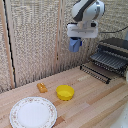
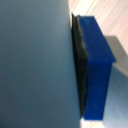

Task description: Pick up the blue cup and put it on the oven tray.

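- Exterior view: the white, rounded arm (image 1: 87, 12) hangs high above the table, its gripper (image 1: 76, 46) pointing down
- The gripper is clenched on the cup (image 1: 75, 45), a small plain blue tumbler; the cup is held in the air, well above the table and apart from the tray
- The tray (image 1: 111, 60) is a dark wire rack of parallel bars jutting from a black and silver oven (image 1: 117, 47) at the exterior view's right; its bars carry nothing
- A second dark slatted piece (image 1: 95, 72) lies on the table just in front of the oven
- The table (image 1: 95, 102) is pale wood in long planks with visible seams
- A shallow round yellow bowl (image 1: 65, 92) sits near the table's middle
- A small orange block (image 1: 42, 87) lies just to the exterior view's left of the bowl, apart from it
- A round white plate (image 1: 33, 112) with a faint patterned rim rests near the front edge, toward the exterior view's left
- A woven, straw-textured screen (image 1: 35, 40) with vertical wooden posts forms the backdrop
- Wrist view: the smooth, matte cup wall (image 2: 35, 65) fills most of the picture, blurred by closeness
- A blue rectangular finger (image 2: 100, 65) with a dark rubber-like pad (image 2: 80, 65) presses flat against the cup wall
- Pale wood grain shows in the corner beyond the finger
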